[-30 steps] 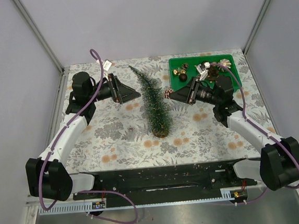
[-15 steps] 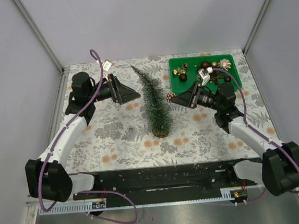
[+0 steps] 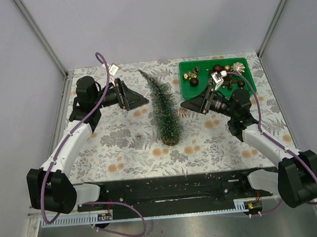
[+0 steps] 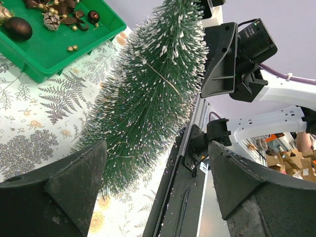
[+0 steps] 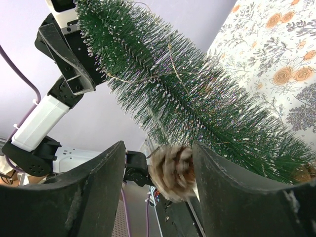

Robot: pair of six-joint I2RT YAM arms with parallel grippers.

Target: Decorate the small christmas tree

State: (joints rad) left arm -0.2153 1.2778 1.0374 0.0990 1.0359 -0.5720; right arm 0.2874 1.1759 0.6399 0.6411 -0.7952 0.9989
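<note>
Surface (image 3: 122,149): a floral-patterned cloth was seen spread across it.
Small christmas tree (image 3: 164,109): it was stood upright on its round base near the middle of the surface, between the two pincers and beside the tray.
Green tray (image 4: 47,49): it was placed at the far right corner, with ornaments lying in it.
Left pincer (image 4: 157,145): it was held wide and empty, aimed at the tree's side.
Right pincer (image 5: 158,145): its jaws were parted, close to the bristles.
Pinecone (image 5: 173,170): it was seen in the air just past the tips of the right jaws, clear of both fingers.
</note>
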